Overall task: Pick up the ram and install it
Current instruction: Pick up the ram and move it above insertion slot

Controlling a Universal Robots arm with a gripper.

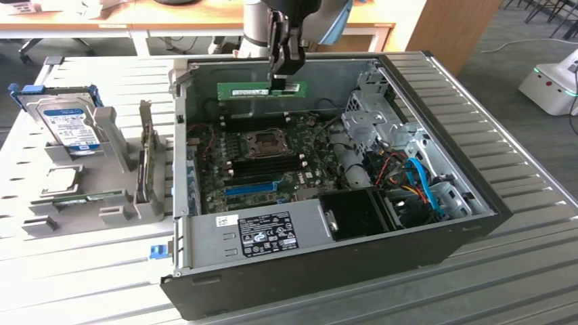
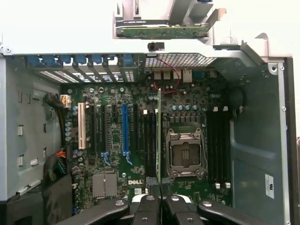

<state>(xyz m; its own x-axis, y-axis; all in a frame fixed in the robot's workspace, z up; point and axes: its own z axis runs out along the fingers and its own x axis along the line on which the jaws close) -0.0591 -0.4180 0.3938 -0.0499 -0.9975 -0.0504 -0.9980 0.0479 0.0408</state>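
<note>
The jaws, almost closed, pinch the ram (image 1: 243, 90) by its upper edge; it hangs above the motherboard (image 1: 312, 145), long axis parallel to the memory slots (image 1: 262, 164).

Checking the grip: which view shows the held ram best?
The exterior view: the ram shows broadside in the gripper, white label facing the camera. The wrist view shows the ram edge-on, a thin green strip over the motherboard.

Exterior high oblique, wrist overhead, motherboard (image 1: 271, 162) shared
</note>
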